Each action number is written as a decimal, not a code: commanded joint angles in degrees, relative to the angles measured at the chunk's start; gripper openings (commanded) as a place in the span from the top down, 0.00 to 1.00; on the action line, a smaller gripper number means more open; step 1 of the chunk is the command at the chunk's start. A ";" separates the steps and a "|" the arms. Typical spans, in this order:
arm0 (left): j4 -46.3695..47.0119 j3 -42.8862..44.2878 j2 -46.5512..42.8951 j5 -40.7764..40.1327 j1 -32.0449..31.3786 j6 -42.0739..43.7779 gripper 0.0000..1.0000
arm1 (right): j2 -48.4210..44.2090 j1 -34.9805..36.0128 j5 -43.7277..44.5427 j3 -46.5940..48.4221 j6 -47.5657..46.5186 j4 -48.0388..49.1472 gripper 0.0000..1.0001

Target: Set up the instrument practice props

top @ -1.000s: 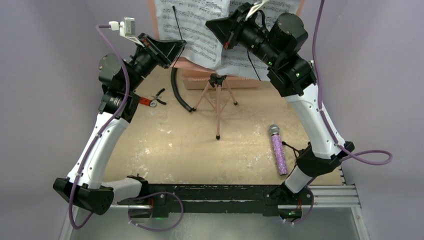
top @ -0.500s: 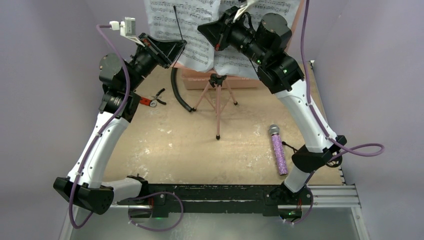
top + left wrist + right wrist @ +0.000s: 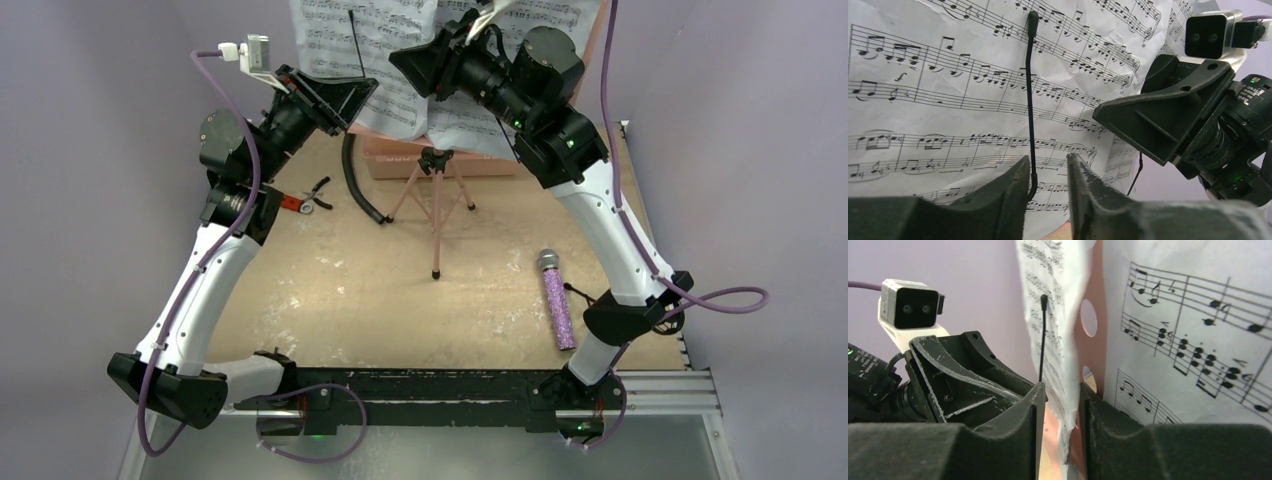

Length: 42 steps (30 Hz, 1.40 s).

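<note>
Both arms are up at the far end, at the music stand [image 3: 435,200]. Its tripod feet are on the tabletop [image 3: 330,290], and its pink panel is cut off by the top edge of the overhead view. The pages [image 3: 948,100] lean on the panel, with a thin black wire [image 3: 1030,100] running down the left one.

My left gripper [image 3: 1048,162] is parted a little. The wire's lower end sits in the gap, close to the left finger, and nothing is clamped.

My right gripper [image 3: 1062,390] is also parted a little. A curled page edge hangs between the fingers, but I can't tell if it touches either one. Bare pink panel with round holes shows just beside that edge.

The two grippers are close together, nose to nose in front of the pages, so room there is tight. The walls [image 3: 750,150] are near on both sides.

The microphone [image 3: 557,300] lies flat near the right front of the tabletop, well apart from the stand. The black mic stand [image 3: 585,297] is just beside it, partly hidden by my right arm. The pliers [image 3: 315,195] and a black hose [image 3: 355,185] lie on the left at the back — the middle of the tabletop is open.
</note>
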 commanded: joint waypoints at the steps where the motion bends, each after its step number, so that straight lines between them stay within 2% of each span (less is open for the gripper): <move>1: 3.70 -0.33 -0.94 -0.82 -0.48 -1.80 0.63 | -2.35 0.35 0.91 1.76 -1.47 3.28 0.64; 5: 3.56 -0.74 -1.57 -2.00 -0.45 -2.25 0.45 | -3.60 0.40 2.30 0.54 -1.90 3.94 0.59; 8: 3.30 -1.01 -2.09 -2.61 -0.49 -2.39 0.40 | -4.54 0.42 2.88 -0.52 -2.88 3.80 0.56; 20: 2.30 -1.09 -2.92 -3.88 -0.50 -3.29 0.31 | -7.85 0.44 8.07 -3.32 -8.26 1.43 0.52; 24: 1.49 -1.23 -3.27 -4.69 -0.49 -3.19 0.22 | -8.78 0.36 9.50 -3.86 -9.59 1.14 0.52; 36: 0.52 -1.27 -3.99 -5.73 -0.47 -2.37 0.18 | -11.44 0.41 12.12 -5.45 -13.70 0.71 0.50; 42: -0.30 -1.40 -4.41 -6.58 -0.47 -1.68 0.07 | -15.31 0.40 9.93 -10.45 -15.67 4.22 0.46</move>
